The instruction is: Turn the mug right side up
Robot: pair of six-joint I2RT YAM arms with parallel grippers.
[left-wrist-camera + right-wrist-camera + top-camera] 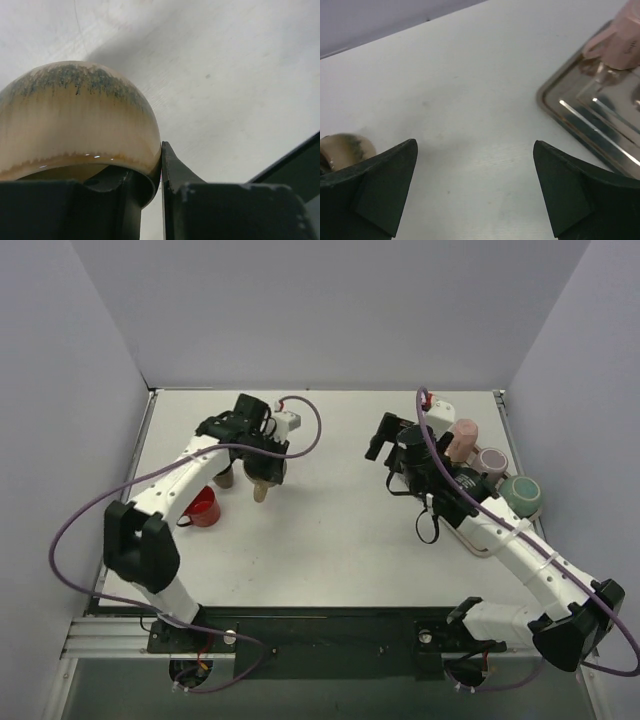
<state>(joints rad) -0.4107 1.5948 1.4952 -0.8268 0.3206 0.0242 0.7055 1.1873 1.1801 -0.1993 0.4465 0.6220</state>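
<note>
A tan glazed mug [75, 120] with dark streaks near its base is held by my left gripper [159, 159]. The gripper is shut on the mug's rim, one finger inside the mouth and one outside. The mug's rounded base points away from the wrist camera, towards the table. In the top view the mug [262, 489] hangs under the left gripper [262, 472] at the table's middle left. It also shows at the left edge of the right wrist view [342, 144]. My right gripper [475, 150] is open and empty over bare table [384, 443], apart from the mug and the metal tray with a pink mug.
A red mug [203, 507] stands by the left arm, and a brown object [225, 478] sits just left of the held mug. A metal tray [580, 117] at the right carries a pink mug [462, 437], a pale mug [490, 460] and a green mug [521, 495].
</note>
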